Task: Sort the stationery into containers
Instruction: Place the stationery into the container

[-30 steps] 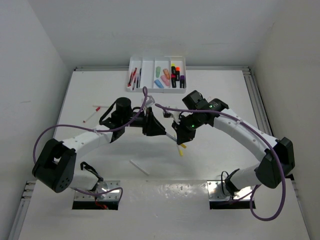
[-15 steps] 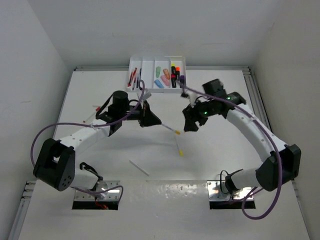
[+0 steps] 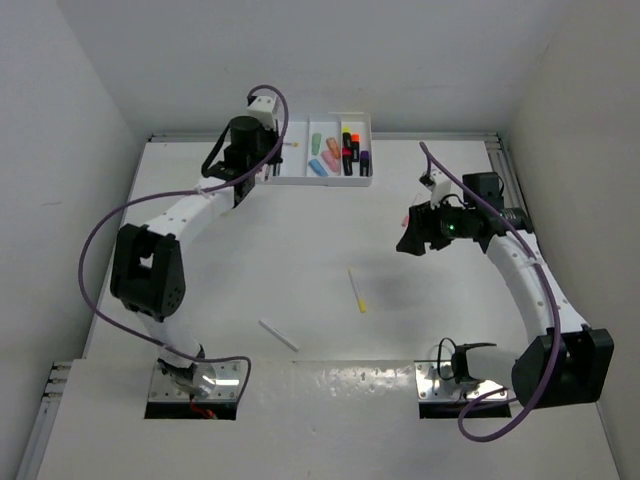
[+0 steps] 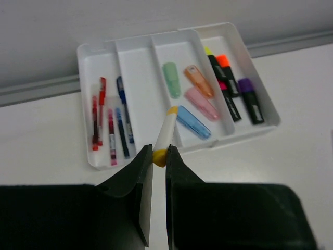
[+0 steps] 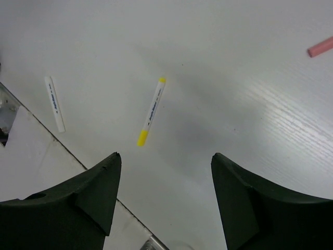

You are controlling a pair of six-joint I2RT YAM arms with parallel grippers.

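Observation:
My left gripper [image 4: 159, 156] is shut on the yellow end of a white pen with yellow tips [image 4: 165, 133]. It holds the pen over the white four-compartment tray [image 4: 138, 88], pointing at the divider between the second and third compartments. Red and blue pens [image 4: 110, 122] lie in the left compartment. Pastel highlighters [image 4: 193, 96] fill the third and dark-bodied highlighters [image 4: 234, 88] the fourth. My right gripper [image 5: 165, 155] hangs open and empty above the table, near a yellow-tipped white pen [image 5: 151, 112] and a plain white pen [image 5: 54, 103].
From above, the tray [image 3: 300, 130] sits at the table's far edge, under the left gripper [image 3: 268, 152]. The right gripper [image 3: 410, 238] is at mid-right. The yellow pen [image 3: 356, 290] and white pen [image 3: 278, 335] lie mid-table. A pink item [image 5: 320, 47] lies farther off.
The right gripper opened, let go of the white-and-yellow pen and drew back to the right. The left gripper closed on that pen and swung it from mid-table up to the tray.

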